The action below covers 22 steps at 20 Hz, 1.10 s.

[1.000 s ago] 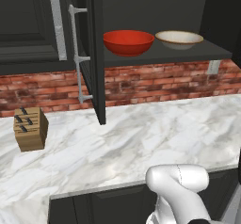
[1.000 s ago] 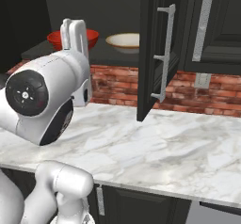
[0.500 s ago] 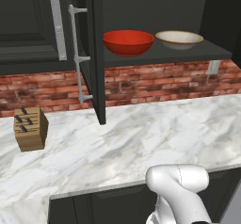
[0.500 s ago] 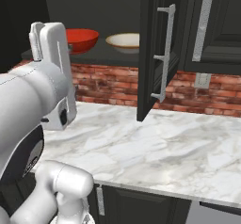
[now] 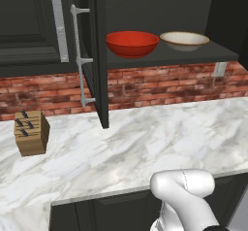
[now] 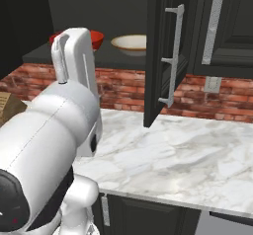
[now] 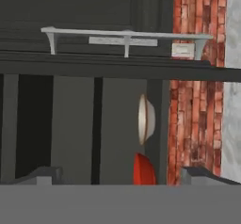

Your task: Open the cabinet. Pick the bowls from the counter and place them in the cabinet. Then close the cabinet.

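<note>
The white arm (image 6: 54, 145) is big at the lower left of the right base view, bent with its top link standing up. In the hand view the picture is rolled on its side, and the 2 dark fingertips (image 7: 44, 175) of the end effector (image 7: 122, 176) show at the bottom, 1 at the left and 1 at the right, far apart. So the end effector is released and holds nothing.

The white and grey marble table (image 5: 145, 138) fills the middle of the left base view. 1 wooden knife block (image 5: 31, 133) stands on it at the left.

Behind the table is a red brick wall (image 5: 164, 82). Above it is the black cabinet (image 5: 99, 55), with both of its 2 doors swung wide. Each door has 1 long silver handle (image 5: 80, 55).

The 2 bowls sit side by side on the dark shelf (image 5: 169, 57) inside the cabinet. The red bowl (image 5: 132, 43) is on the left and the tan bowl (image 5: 184, 40) is on the right. In the hand view both bowls are just above and between the fingertips, well apart from them.
</note>
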Available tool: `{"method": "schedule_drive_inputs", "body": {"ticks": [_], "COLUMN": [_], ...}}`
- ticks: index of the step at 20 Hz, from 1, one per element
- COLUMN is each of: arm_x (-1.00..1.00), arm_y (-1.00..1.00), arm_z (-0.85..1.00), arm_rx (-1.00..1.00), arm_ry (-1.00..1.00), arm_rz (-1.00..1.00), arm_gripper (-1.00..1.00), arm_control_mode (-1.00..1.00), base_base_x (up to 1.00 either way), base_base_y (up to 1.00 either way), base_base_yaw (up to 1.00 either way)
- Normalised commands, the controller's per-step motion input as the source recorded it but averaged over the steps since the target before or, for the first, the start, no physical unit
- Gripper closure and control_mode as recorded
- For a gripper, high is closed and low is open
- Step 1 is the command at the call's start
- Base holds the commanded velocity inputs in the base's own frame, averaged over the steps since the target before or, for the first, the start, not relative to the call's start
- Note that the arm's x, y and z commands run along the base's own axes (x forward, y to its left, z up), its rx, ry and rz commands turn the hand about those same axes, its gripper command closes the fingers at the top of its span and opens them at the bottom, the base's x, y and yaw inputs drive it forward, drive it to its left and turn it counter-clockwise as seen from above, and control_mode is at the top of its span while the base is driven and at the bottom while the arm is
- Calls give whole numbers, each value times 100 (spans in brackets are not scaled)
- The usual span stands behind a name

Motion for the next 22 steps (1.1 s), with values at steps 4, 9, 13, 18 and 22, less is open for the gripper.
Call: {"method": "schedule_drive_inputs", "body": {"ticks": [4,9,13,18,22], "arm_x": [0,0,0,7,16], "arm_y": [-45,-44,-50,-39,-36], "arm_z": [0,-1,-3,-17,-24], "arm_rx": [1,0,0,0,0], "arm_ry": [-6,-11,-10,-5,-7], "arm_rz": [0,0,0,1,5], "arm_gripper": [-100,-100,-100,-100,-100], "arm_control_mode": [-100,-100,-100,-100,-100], "base_base_x": [0,0,0,0,0], "base_base_y": [0,0,0,0,0], "base_base_yaw": [0,0,0,0,0]}}
